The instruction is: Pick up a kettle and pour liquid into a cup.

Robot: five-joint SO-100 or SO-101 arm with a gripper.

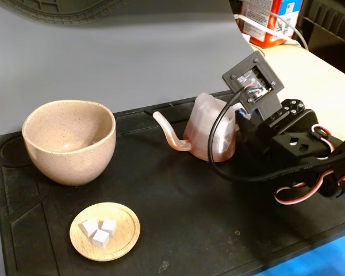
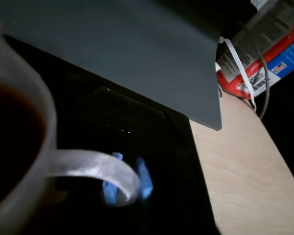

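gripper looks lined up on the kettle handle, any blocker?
Probably yes. In the wrist view the gripper has blue fingertips straddling the kettle handle, nothing between. Jaws look open, not yet clamped.

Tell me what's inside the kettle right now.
In the wrist view, dark liquid fills the kettle below its rim. Its depth is hidden; the fixed view only shows a reddish tint through the wall.

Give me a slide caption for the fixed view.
Black gripper reaching the translucent pink ridged kettle, speckled beige ceramic cup waiting left.
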